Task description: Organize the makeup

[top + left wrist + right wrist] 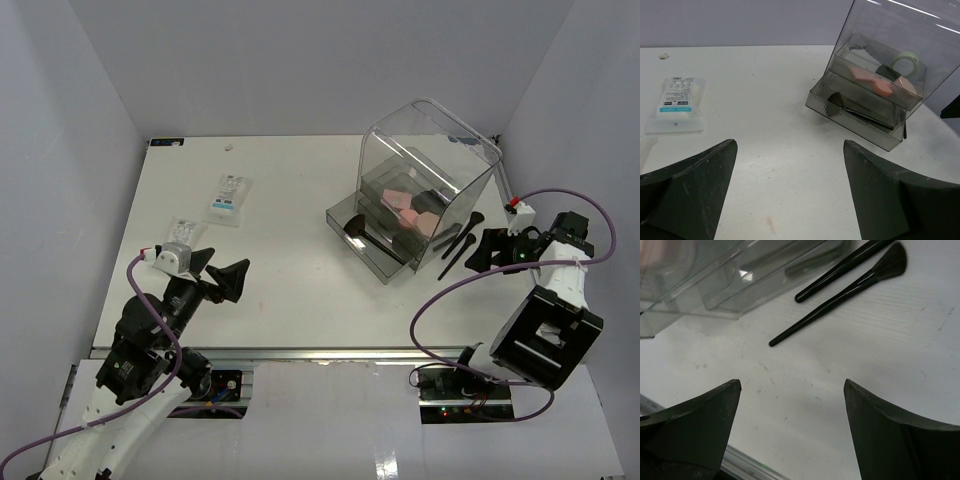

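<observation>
Two brushes [835, 302] lie flat on the table [880, 355]. They are side by side and close together, just beside the box [715, 280]. They are thin and round, so we think they can roll.

If the right gripper [792, 385] comes down a bit off, one finger can push a brush away, maybe under the box edge. The fingers can also catch both brushes at once. Or they can close too high and slip off with nothing. The box wall is near too, so a finger could bump it and shove the box.

The right gripper's fingers are wide apart and hold nothing. In the right wrist view the brushes sit ahead of the fingers, at about twelve to one o'clock. They do not touch the fingers and are not between them. From above, the brushes are near the gripper, at about nine o'clock from it.

The drawer [372, 250] of the box is pulled out, and a fan brush [355, 228] lies in it. Pink sponges [405, 205] sit higher up inside the box.

Far over at nine o'clock from the box lie two flat packets [230, 197]. The left gripper [222, 275] is near them with its fingers wide apart and empty. The closer packet is at about ten o'clock from it. The packets are very flat, so they may be hard to lift.
</observation>
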